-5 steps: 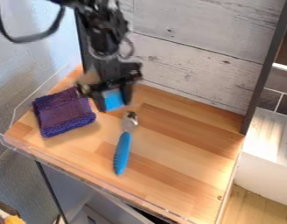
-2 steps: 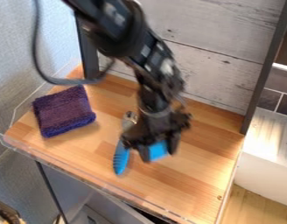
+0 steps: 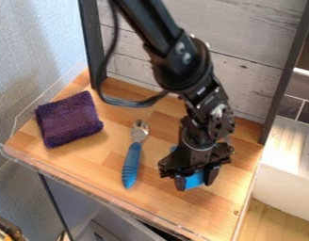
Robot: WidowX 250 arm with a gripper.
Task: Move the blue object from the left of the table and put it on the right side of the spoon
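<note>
The black gripper (image 3: 196, 181) hangs over the right part of the wooden table (image 3: 109, 164), to the right of the spoon. It is shut on the blue object (image 3: 195, 180), which shows between its two fingers; most of the rest of that object is hidden behind the gripper. A spoon (image 3: 132, 157) with a blue handle and metal head lies mid-table, its head pointing toward the back wall. Whether the blue object touches the table, I cannot tell.
A folded purple cloth (image 3: 69, 119) lies on the table's left side. A whitewashed plank wall (image 3: 245, 70) stands behind the table, and a clear low rim (image 3: 69, 181) runs along the left and front edges.
From above the table's back left, the gripper has travelled right and toward the front, past the spoon, carrying the blue object. Spoon and cloth have stayed put.
</note>
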